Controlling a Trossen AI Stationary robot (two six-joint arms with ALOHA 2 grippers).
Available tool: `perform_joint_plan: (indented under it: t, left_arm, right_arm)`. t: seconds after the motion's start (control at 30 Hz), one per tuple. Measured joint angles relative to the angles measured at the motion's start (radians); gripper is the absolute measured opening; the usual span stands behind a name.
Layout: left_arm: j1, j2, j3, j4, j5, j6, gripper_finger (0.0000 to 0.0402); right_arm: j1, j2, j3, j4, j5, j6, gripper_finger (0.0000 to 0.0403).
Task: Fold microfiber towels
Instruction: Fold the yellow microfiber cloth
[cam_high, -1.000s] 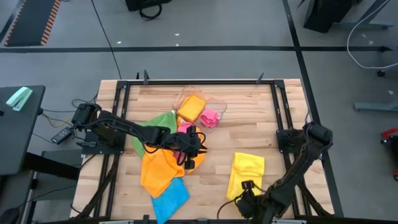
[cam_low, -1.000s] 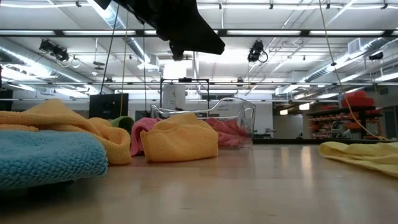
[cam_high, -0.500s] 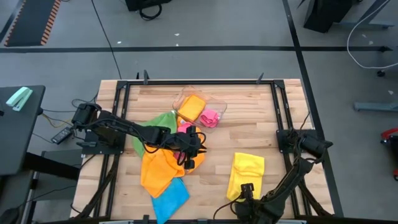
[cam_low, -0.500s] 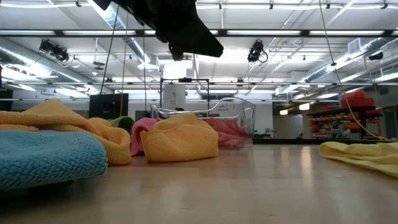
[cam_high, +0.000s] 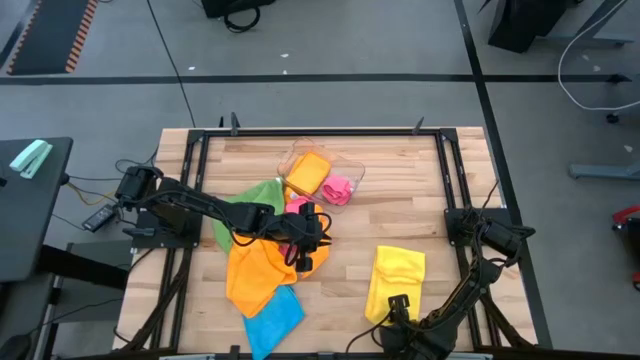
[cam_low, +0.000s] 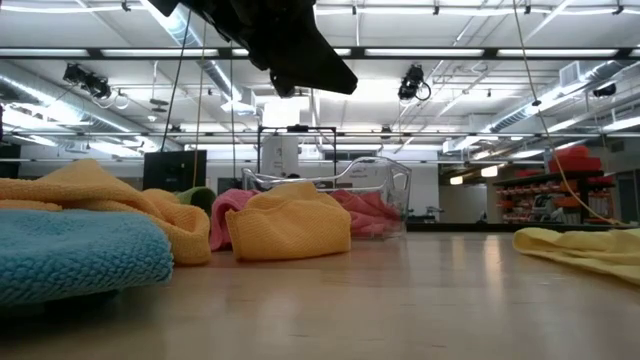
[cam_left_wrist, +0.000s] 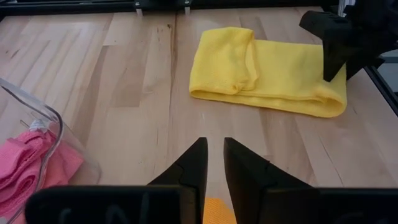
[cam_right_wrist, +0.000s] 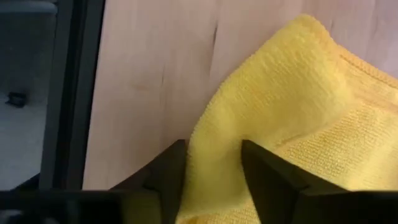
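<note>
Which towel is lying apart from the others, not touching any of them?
The yellow towel, lying alone on the table's right side. The orange, green, pink and blue ones crowd together at left and centre.

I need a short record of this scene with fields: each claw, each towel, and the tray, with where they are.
left claw: nearly shut and empty, in the air above mid-table
right claw: at the near edge, fingers around the yellow towel's edge
blue towel: near edge, partly under the orange one
green towel: left of the tray
clear tray: far side, holding a folded orange cloth and a pink cloth
</note>
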Motion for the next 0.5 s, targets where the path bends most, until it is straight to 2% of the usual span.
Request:
perform_joint_plan:
  t: [0.23,0.5]
  left_arm:
    - [0.0,0.0,0.0,0.0,0.0,0.0,0.0066]
    - [0.0,0.0,0.0,0.0,0.0,0.0,0.0058]
  right_arm:
    - [-0.004,0.0,-0.002,-0.018,-0.013,-0.057,0.0054]
    - [-0.009,0.004,0.021,-0.013,-0.027,-0.209,0.0038]
